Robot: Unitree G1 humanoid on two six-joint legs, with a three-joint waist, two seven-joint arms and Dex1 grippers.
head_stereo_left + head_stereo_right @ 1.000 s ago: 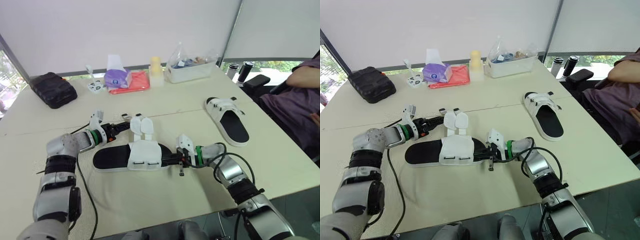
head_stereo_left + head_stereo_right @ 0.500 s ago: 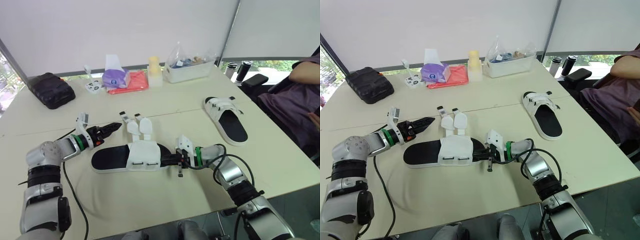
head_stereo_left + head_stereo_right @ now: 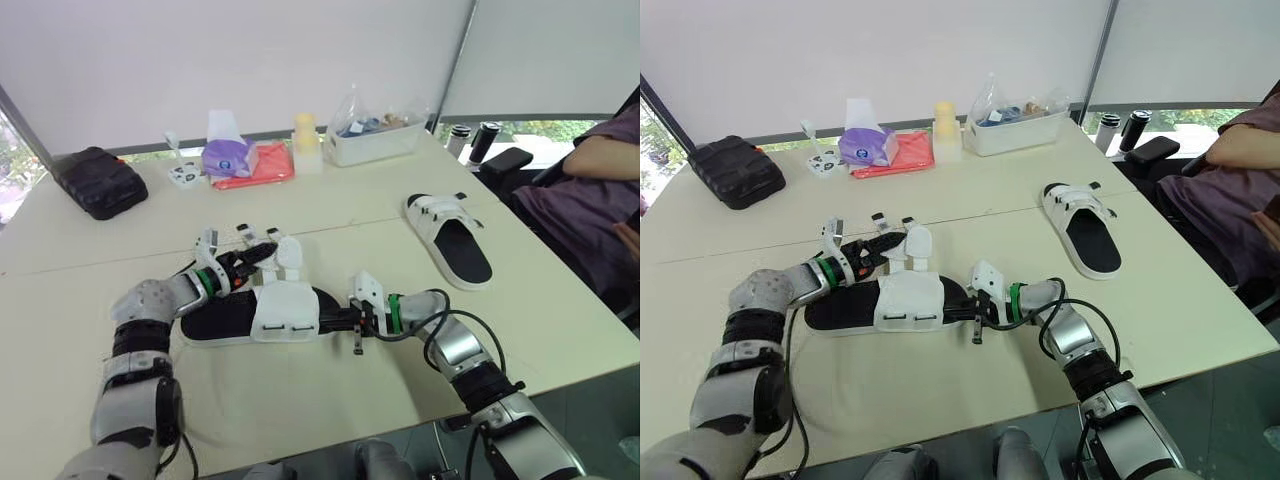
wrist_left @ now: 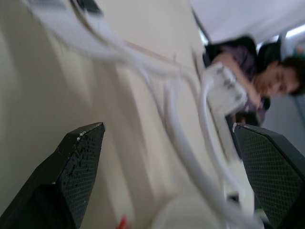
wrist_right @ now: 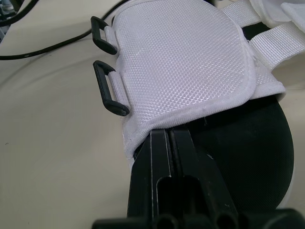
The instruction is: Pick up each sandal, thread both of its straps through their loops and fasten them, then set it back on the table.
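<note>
Here, near sandal: a black-soled sandal with a white woven upper is lying flat on the cream table, close to the robot.
Straps: its two white straps are lying open, pointing away across the table, leaving the two black loops empty.
Left claw: the left gripper is hovering at the straps, its fingers spread wide apart.
Right claw: the right gripper is pressing in at the sandal's end, fingers together, tips tucked under the upper's edge.
Far sandal: a second matching sandal is resting well apart, on the robot's right.
</note>
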